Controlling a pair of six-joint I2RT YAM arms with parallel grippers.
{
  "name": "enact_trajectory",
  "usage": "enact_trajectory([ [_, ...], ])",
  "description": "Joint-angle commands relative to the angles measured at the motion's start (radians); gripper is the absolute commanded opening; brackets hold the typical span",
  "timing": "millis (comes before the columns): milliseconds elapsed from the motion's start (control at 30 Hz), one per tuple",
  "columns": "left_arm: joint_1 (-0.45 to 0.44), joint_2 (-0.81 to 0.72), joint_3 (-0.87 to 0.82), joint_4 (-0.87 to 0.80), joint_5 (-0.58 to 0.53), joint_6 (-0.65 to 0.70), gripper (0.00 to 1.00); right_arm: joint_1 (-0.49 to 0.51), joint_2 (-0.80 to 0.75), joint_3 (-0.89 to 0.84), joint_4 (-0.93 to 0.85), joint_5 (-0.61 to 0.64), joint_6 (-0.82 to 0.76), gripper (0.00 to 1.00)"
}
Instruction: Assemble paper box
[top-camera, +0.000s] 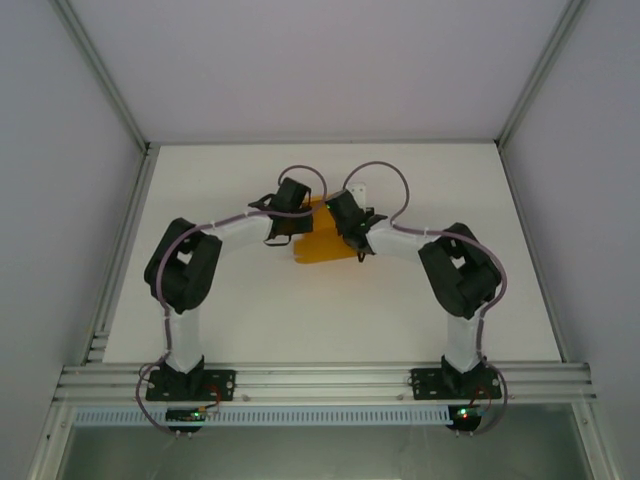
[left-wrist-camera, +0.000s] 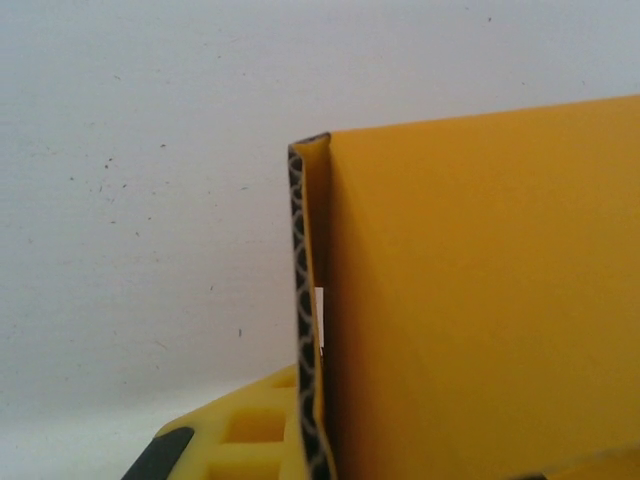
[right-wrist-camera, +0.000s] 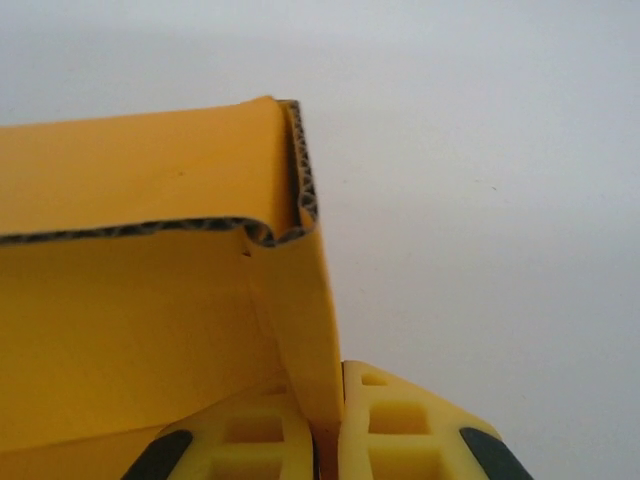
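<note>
The orange paper box (top-camera: 322, 250) sits mid-desk (top-camera: 250, 310). At the box's far right side, the right tool (right-wrist-camera: 328, 440) pinches an upright corrugated wall. At its far left, the left tool (top-camera: 300, 208) is clamped on another wall.

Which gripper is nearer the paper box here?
Neither: both touch the paper box. The left gripper is shut on its left side, the right gripper shut on its right side.

table (top-camera: 250, 300): white, matte, beneath left pincer (top-camera: 303, 214) and right pincer (top-camera: 347, 226)
walls (top-camera: 300, 60): pale grey panels beyond and flanking them
rails (top-camera: 320, 380): aluminium, on their near side
</note>
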Motion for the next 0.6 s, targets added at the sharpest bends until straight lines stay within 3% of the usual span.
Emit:
enact_trajectory([
  [0,-0.002,-0.003,0.039,-0.184,-0.158,-0.145,0.0,-0.051,0.037,0.033,-0.153,0.292,0.237,0.0],
  [67,0.004,0.007,0.054,-0.242,-0.243,-0.215,0.0,-0.042,0.039,0.032,-0.157,0.351,0.236,0.0],
  [167,0.019,0.008,0.035,-0.225,-0.212,-0.246,0.0,-0.056,0.045,0.059,-0.255,0.367,0.314,0.0],
  [300,0.012,0.007,0.054,-0.247,-0.218,-0.245,0.0,-0.056,0.02,0.013,-0.162,0.349,0.258,0.0],
  [433,-0.005,-0.036,0.023,-0.108,-0.082,-0.082,0.0,-0.066,-0.06,-0.193,0.359,0.027,-0.157,0.0],
  [533,-0.032,-0.069,-0.002,-0.057,-0.088,0.015,0.0,-0.083,-0.119,-0.253,0.451,-0.126,-0.266,0.02],
  [567,-0.033,-0.076,-0.01,-0.044,-0.066,0.036,0.0,-0.089,-0.138,-0.261,0.454,-0.147,-0.307,0.07],
])
